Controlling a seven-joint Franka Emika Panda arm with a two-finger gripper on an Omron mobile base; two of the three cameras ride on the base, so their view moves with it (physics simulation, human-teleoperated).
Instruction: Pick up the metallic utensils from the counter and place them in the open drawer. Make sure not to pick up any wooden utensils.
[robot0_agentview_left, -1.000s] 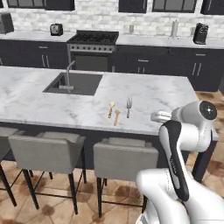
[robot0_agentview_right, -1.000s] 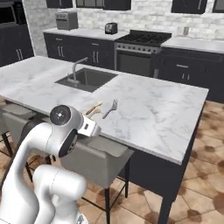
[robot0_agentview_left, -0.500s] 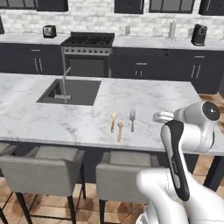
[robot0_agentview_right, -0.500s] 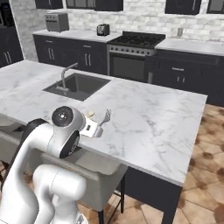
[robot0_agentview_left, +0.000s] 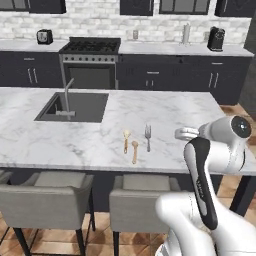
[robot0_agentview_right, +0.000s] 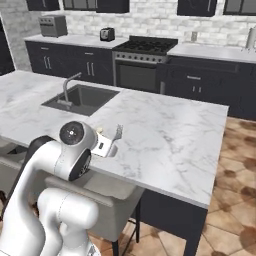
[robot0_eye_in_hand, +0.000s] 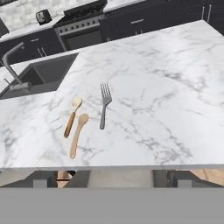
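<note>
Marble counter (robot0_eye_in_hand: 166, 78) has slid nearer as we drove in, so the fork (robot0_eye_in_hand: 103, 110) awaits our wide-open, empty jaws.

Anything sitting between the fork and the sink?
Yes. In the hand view the two wooden spoons lie side by side between the fork and the sink; beyond them, bare marble of the counter.
</note>
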